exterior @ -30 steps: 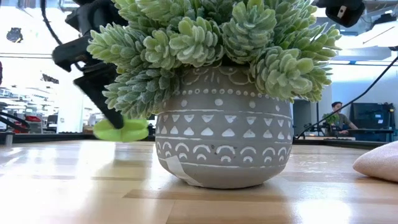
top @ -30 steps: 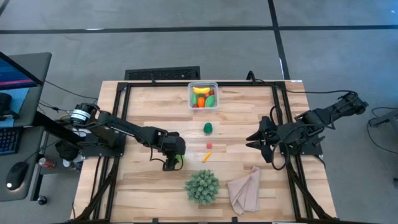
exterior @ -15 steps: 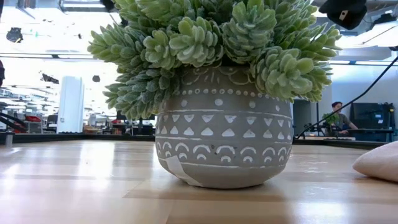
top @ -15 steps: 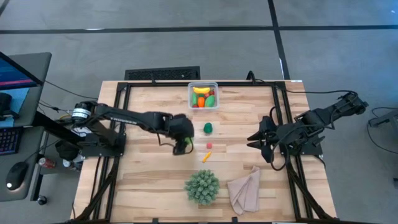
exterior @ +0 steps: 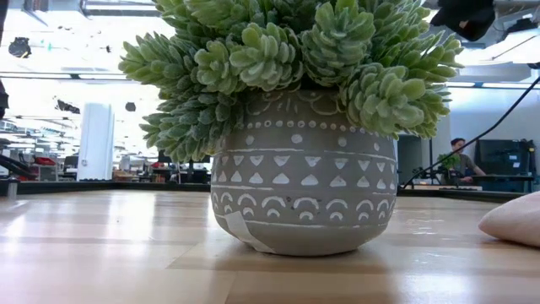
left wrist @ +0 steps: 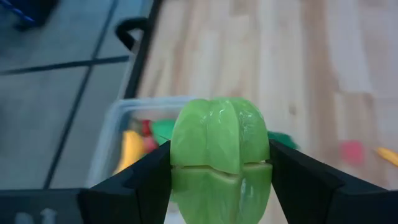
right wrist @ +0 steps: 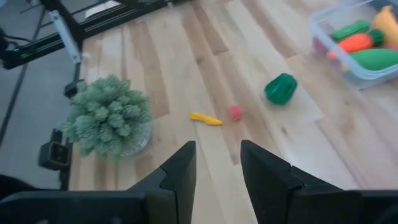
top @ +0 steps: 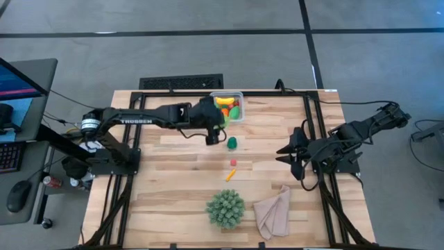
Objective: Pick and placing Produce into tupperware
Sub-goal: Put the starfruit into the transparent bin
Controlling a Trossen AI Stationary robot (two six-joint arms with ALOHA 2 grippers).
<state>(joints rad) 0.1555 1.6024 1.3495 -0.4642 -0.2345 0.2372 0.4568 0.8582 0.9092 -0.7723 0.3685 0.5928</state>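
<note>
left claw (left wrist: 221, 171) is shut tight on a light green fruit (left wrist: 221, 158), one finger on each side of it. it hangs up over the table (top: 173, 201), just beside the near left edge of the box (top: 227, 107). the clear box sits at the far middle of the table, with a yellow banana (top: 223, 101), an orange carrot (top: 225, 111) and green bits inside. on the wood near the box lie a dark green pepper (top: 232, 143), a small pink bit (top: 234, 162) and a yellow-orange bit (top: 229, 175), all apart from each other. right claw (right wrist: 217, 163) waits at the right side of the table, open a little with nothing in it. a green plant (top: 225, 208) and a cloth (top: 273, 212) sit at the near edge.
</note>
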